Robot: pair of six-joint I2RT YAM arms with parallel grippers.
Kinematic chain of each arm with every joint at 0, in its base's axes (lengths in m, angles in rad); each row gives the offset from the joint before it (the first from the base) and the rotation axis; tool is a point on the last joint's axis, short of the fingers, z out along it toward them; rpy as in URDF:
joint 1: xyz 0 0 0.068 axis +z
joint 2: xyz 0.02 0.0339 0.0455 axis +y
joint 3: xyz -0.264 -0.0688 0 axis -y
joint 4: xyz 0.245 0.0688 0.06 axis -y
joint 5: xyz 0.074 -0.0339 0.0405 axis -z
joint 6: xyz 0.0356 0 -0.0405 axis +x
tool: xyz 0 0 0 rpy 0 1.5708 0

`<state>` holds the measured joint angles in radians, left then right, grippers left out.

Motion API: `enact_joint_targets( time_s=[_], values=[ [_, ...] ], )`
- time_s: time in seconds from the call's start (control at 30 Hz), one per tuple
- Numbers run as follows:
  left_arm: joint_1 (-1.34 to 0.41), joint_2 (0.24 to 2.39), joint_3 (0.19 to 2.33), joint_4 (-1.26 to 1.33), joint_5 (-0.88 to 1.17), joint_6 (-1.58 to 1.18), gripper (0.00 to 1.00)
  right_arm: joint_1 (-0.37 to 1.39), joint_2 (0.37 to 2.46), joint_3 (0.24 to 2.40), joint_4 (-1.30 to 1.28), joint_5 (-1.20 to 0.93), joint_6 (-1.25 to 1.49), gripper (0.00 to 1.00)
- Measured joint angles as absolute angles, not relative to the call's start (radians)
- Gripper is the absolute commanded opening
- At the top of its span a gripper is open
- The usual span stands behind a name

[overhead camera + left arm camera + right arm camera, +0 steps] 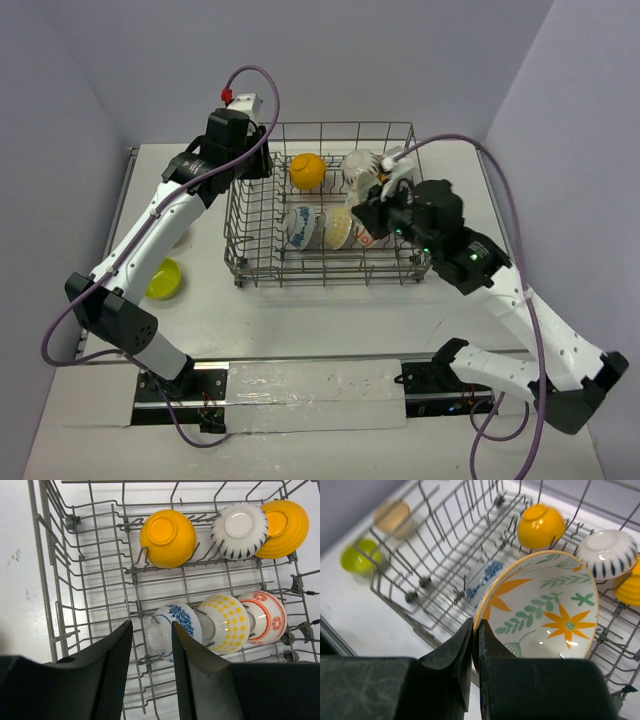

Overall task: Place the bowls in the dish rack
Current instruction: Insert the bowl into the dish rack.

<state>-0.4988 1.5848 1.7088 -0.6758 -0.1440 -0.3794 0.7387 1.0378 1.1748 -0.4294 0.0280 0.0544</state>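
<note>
Both arms are built of white tubular links joined by black blocky joints. The left arm (150, 225) trails a purple cable (255, 69) with a red fitting (227, 95) near its wrist. The right arm (555, 340) shows small green lights (441, 258). The fingers (115, 680) are black with finely ribbed inner faces.

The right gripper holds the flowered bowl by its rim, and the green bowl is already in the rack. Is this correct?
No. The green bowl is outside the rack, on the table to its left, as the top view shows. The right gripper holds the flowered bowl by its rim.
</note>
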Motion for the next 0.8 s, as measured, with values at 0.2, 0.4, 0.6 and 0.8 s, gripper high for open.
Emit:
enact_joint_targets(
  time_s=[0.2,0.4,0.6,0.8],
  values=[
    [-0.499,1.575,1.705,-0.674,-0.174,-0.378,0.42,0.487,0.907,1.112,-0.366,-0.244,0.199,0.0],
    [-0.499,1.574,1.705,-0.673,-0.191,-0.377,0.42,0.343,0.89,1.032,-0.268,-0.486,0.34,0.0],
    [-0.499,1.573,1.703,-0.674,-0.209,-0.367,0.42,0.186,0.89,0.914,-0.118,-0.662,0.488,0.0],
    [-0.499,1.573,1.696,-0.674,-0.227,-0.356,0.42,0.032,0.892,0.809,0.041,-0.755,0.631,0.0]
  ],
)
